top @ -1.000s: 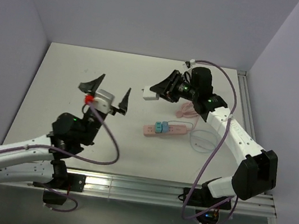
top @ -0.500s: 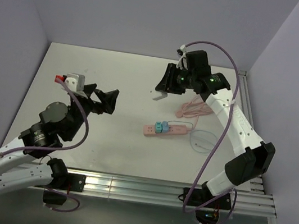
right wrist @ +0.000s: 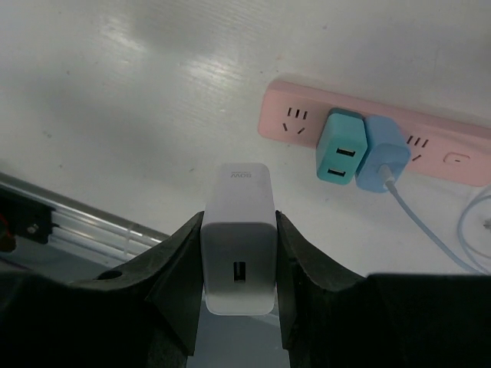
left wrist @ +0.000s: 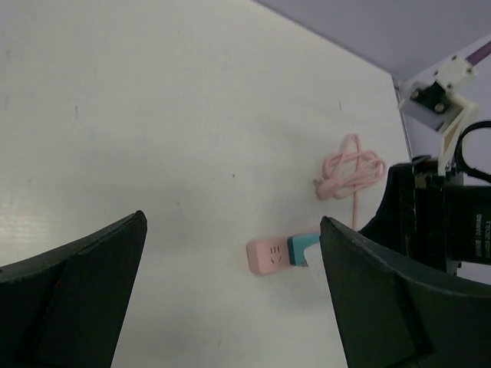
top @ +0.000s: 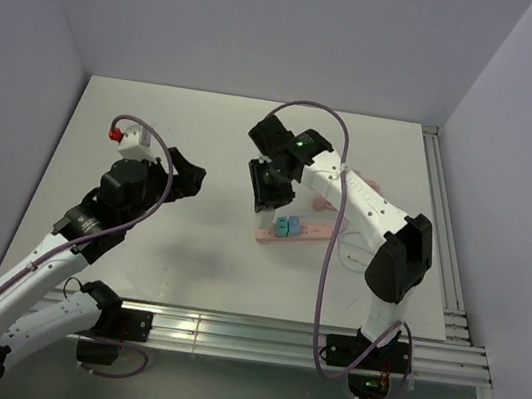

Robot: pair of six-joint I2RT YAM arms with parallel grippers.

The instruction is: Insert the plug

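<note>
Right arm (top: pixel 366 205) now over pink strip (right wrist: pixel 449 157), jaws' white block (right wrist: pixel 238 238) near teal plug (right wrist: pixel 340 146).

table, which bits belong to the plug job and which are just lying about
Job: the white block held by the right gripper, and the pink power strip.
Lying about: blue plug, coiled pink cord, plus the teal plug.

Illegible faint print on the white block (right wrist: pixel 238 238), illegible lettering on the right arm (left wrist: pixel 453 222)
</note>
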